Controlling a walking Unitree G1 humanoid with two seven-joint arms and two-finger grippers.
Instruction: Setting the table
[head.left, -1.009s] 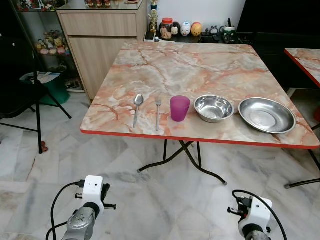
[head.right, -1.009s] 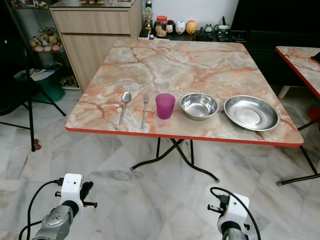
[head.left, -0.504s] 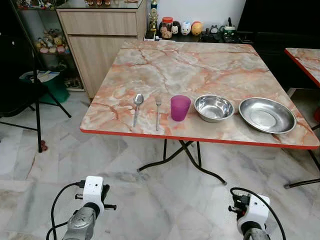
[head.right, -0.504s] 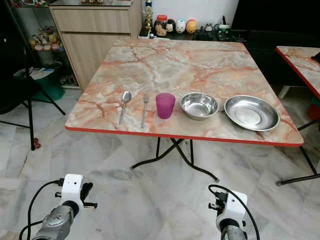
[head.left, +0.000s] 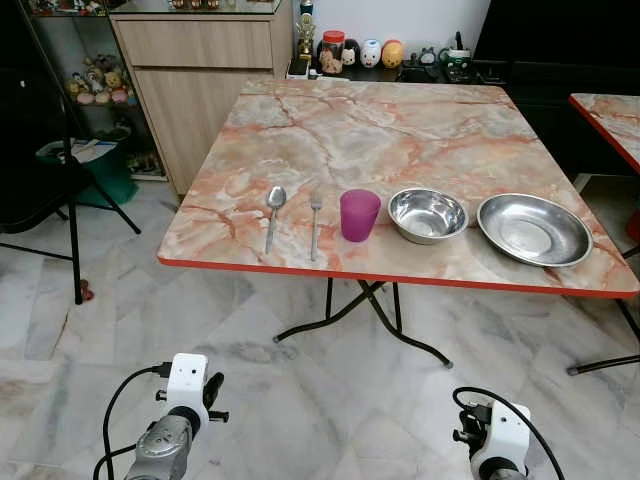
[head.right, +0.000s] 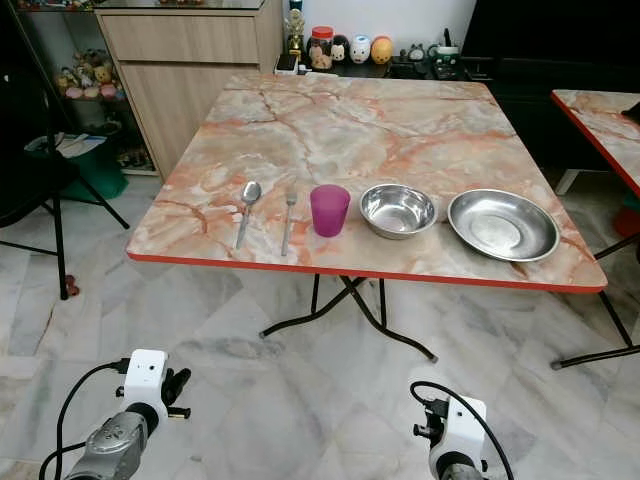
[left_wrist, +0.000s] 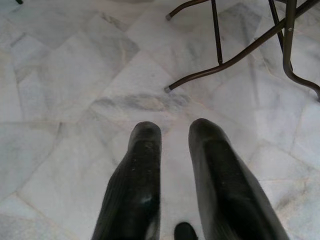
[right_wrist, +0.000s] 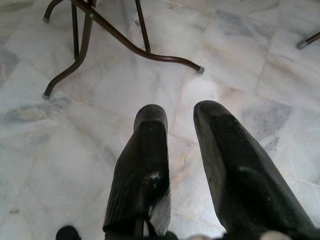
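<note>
We see our left gripper hanging low over the pale marble floor, its two black fingers parted by a narrow gap with nothing between them and touching nothing. Our right gripper hangs the same way on the other side, fingers a little apart and empty, with the floor tiles showing through the gap. Beyond both sets of fingers we make out the dark metal legs of the folding table.

From the head views, both wrists sit at the bottom edge of the scene, well short of the table and below its level. The marble-patterned table with its red rim stands ahead of us. Along its near edge lies a row: a spoon furthest to our left, a fork just beside it and roughly parallel, then a purple cup standing upright, a small steel bowl, and a wider steel dish at the right end. The pieces lie close together but apart from each other. All of them are well away from both grippers.

A wooden cabinet stands behind the table to our left.
</note>
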